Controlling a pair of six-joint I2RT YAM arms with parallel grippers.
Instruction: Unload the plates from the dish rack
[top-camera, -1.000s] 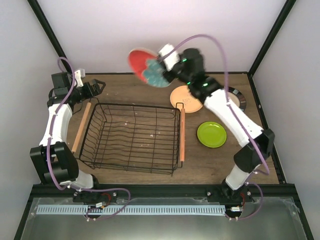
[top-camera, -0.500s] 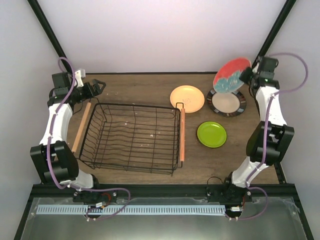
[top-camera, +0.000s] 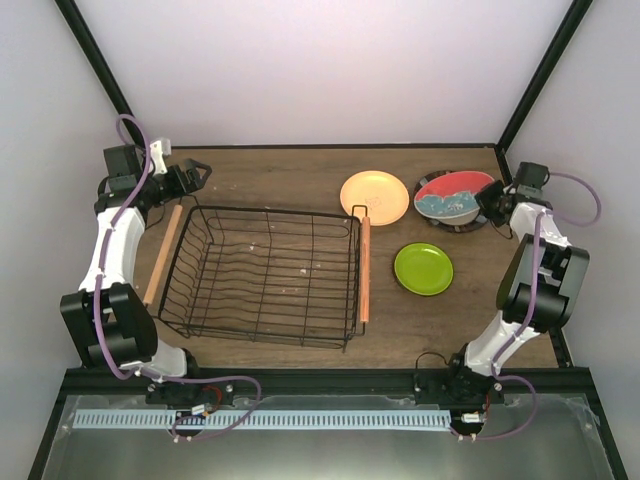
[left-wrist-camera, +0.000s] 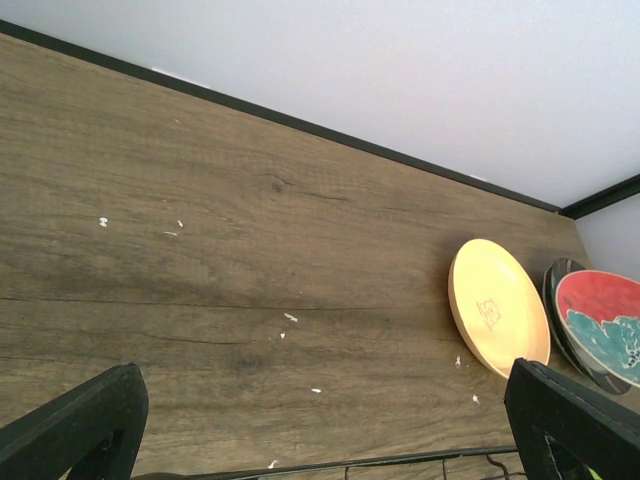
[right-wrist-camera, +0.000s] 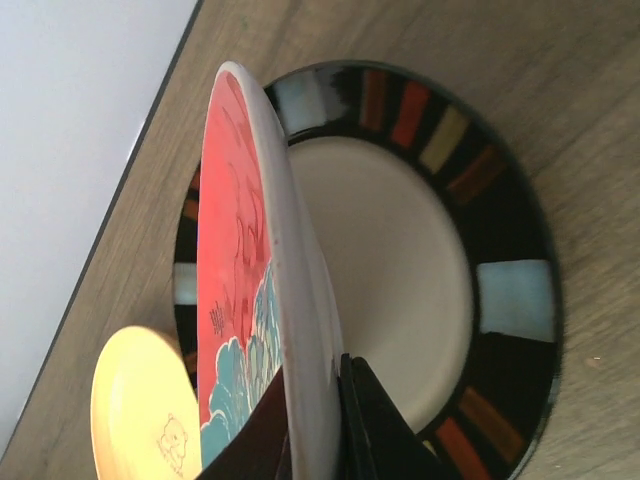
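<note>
The black wire dish rack (top-camera: 262, 275) with wooden handles stands mid-table and holds no plates. My right gripper (top-camera: 490, 203) is shut on the rim of the red-and-teal plate (top-camera: 452, 195), holding it tilted low over the cream plate with the dark rim (top-camera: 479, 216); in the right wrist view the red-and-teal plate (right-wrist-camera: 250, 290) stands edge-on above the cream plate (right-wrist-camera: 400, 280). The yellow-orange plate (top-camera: 374, 196) and the lime green plate (top-camera: 423, 268) lie on the table. My left gripper (top-camera: 200, 172) is open and empty past the rack's far left corner.
The rack's right wooden handle (top-camera: 365, 270) lies close to the yellow-orange and lime plates. Black frame posts stand at the table's far corners. The left wrist view shows bare wood with white crumbs (left-wrist-camera: 290, 318).
My right arm swung the red-and-teal plate from above the rack's far side to the far right and lowered it onto the cream plate. The left arm has not moved.
</note>
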